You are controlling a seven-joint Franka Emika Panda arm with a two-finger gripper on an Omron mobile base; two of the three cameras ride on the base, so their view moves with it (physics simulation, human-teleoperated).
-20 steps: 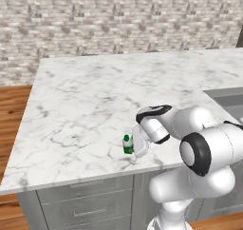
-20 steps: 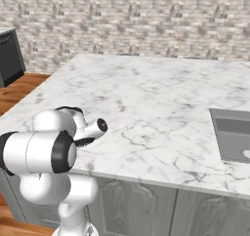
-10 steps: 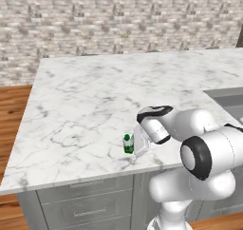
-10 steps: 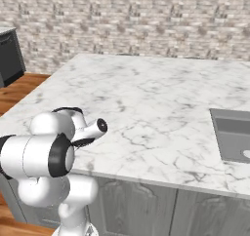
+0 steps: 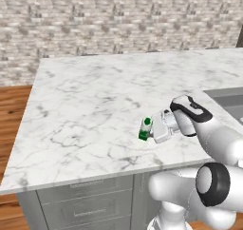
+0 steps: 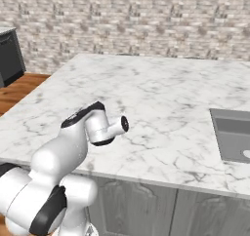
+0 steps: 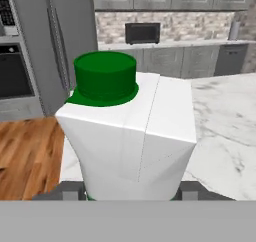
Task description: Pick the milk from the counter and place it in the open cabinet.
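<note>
I see one milk (image 5: 145, 129) carton, tilted, cap aimed up-left, clamped in my gripper (image 5: 153, 130) above the bench (image 5: 95, 100).

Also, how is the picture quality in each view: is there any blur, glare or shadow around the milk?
Left base view: sharp and evenly lit, no glare; the milk is tiny at the gripper, with a faint shadow on the counter. Right base view: equally clear, the arm casts no visible shadow on the marble. Hand view: the carton is very close and looks soft; the far kitchen is slightly blurred.
</note>
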